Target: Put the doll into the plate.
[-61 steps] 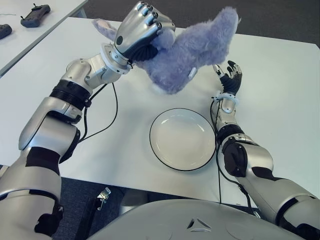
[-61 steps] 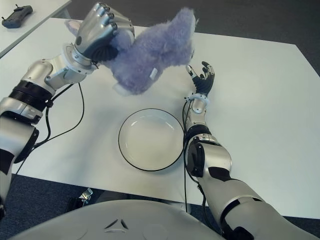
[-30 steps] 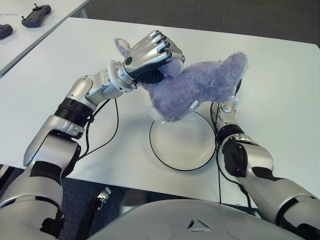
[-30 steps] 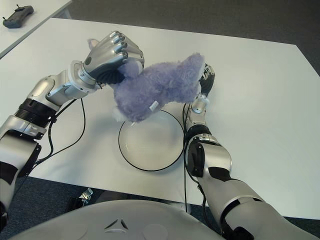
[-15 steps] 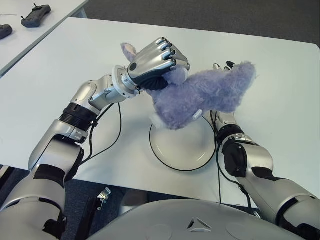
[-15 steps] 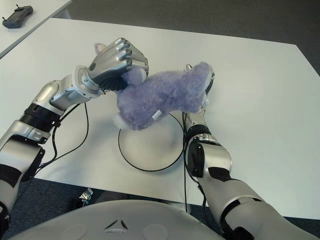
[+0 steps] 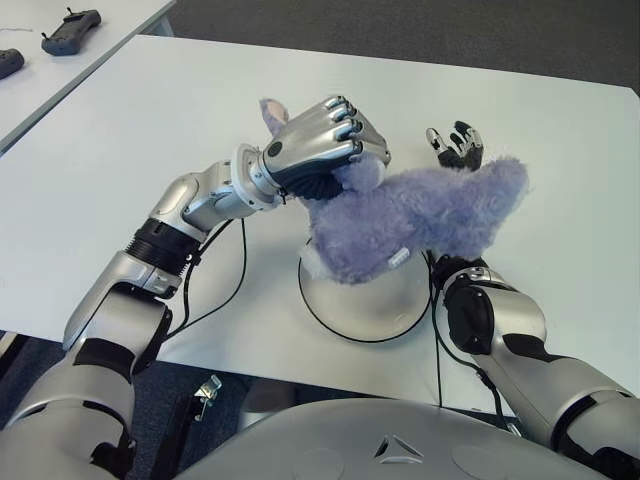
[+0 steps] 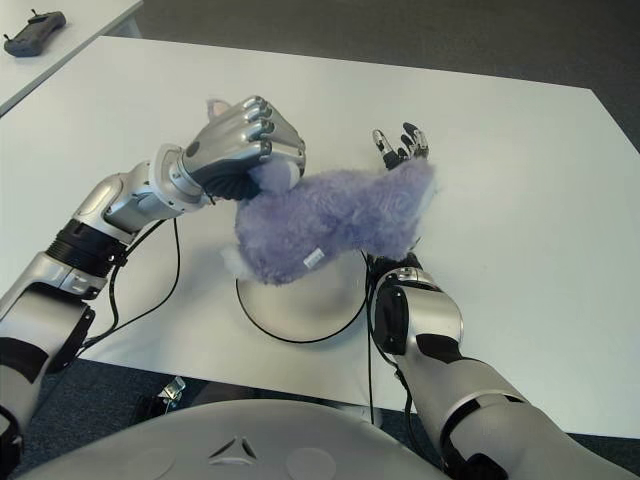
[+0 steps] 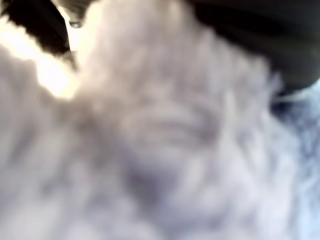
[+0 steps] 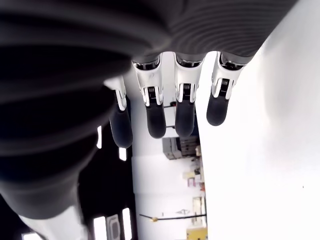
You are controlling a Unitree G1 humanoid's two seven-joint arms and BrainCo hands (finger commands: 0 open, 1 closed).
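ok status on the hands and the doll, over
Left hand shut on fluffy purple plush doll, held over the round white black-rimmed plate. Right hand open beyond the doll, empty. Nothing but the doll blocking the plate.

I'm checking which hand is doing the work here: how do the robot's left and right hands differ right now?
The left hand is curled shut on the purple doll, held over the plate; the right hand has its fingers extended and holds nothing. The left shows above the doll, the right beyond it. Both are silver, multi-fingered hands over the white table.
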